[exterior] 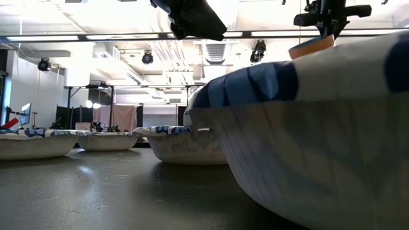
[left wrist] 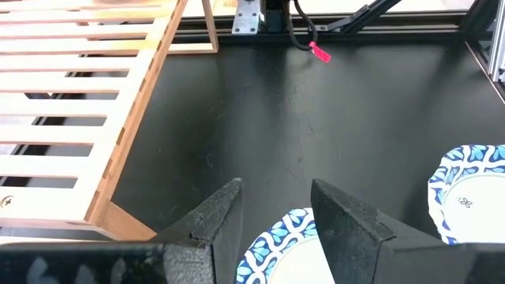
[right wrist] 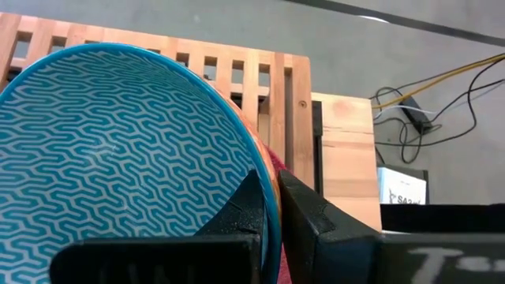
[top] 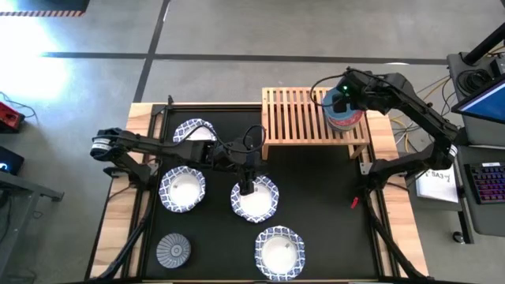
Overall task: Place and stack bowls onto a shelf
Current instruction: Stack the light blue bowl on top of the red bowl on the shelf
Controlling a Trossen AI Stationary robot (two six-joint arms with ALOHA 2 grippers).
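Bowls are sitting in two places: four white, blue-rimmed ones [top: 256,199] and a grey one [top: 173,250] on the tabletop [top: 316,205] beside the shelf [top: 304,117]. Over the shelf's far-right end, the right gripper [right wrist: 272,207] is pinching the light blue bowl [right wrist: 118,150] by its rim. Just beside the shelf, the left gripper [left wrist: 276,214] is hovering, fingers apart, over one white bowl's rim.

A keyboard [top: 491,183] and a white paper [top: 436,185] sit beside the table's [top: 323,189] right edge.

Lab: ceiling spotlights [exterior: 147,58], cabled workstations.
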